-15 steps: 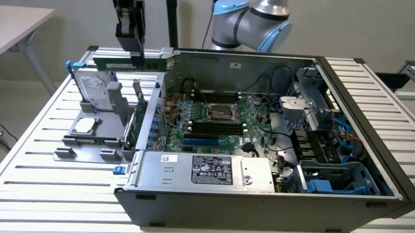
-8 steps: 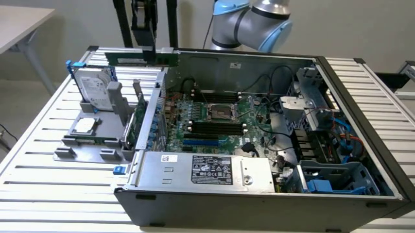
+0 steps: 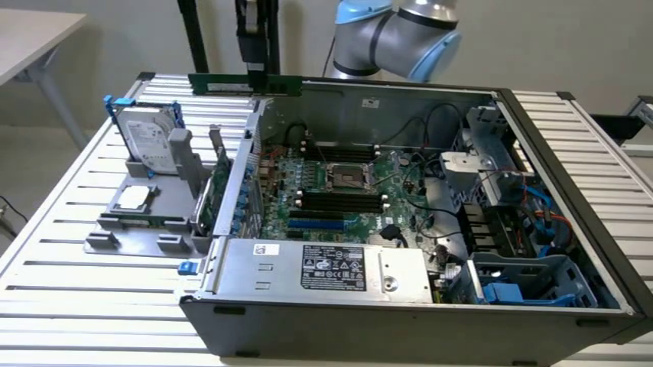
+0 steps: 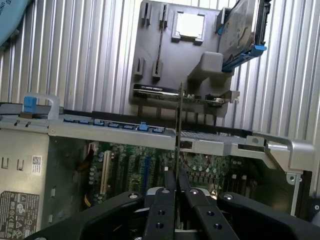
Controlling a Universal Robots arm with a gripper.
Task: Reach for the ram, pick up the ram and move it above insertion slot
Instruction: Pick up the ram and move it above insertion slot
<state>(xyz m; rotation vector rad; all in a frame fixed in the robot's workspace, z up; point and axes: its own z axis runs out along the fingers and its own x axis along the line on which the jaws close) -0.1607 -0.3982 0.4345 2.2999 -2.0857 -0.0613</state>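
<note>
- Ram (image 3: 245, 84): you see it held level and high, over the back left corner of the open case (image 3: 408, 321) in the exterior view, clear of everything beneath.
- In the wrist view the ram (image 4: 178, 125) runs edge-on as a thin dark line away from the end effector (image 4: 177, 186).
- End effector (image 3: 255, 67): its jaws are pinched narrow on the stick's top edge; you have it firmly in hand.
- Slots (image 3: 337, 202): the dark memory slots lie on the motherboard (image 3: 337, 183), well apart from the stick toward the case's middle. To do this well, I judge you should keep the stick level and line its long edge up parallel with a slot, holding height over the case wall.
- Holder (image 3: 143, 222): a grey fixture with a hard drive (image 3: 148, 141) sits beside the case.
- Surface (image 3: 61, 260): slatted metal, pale walls behind.
</note>
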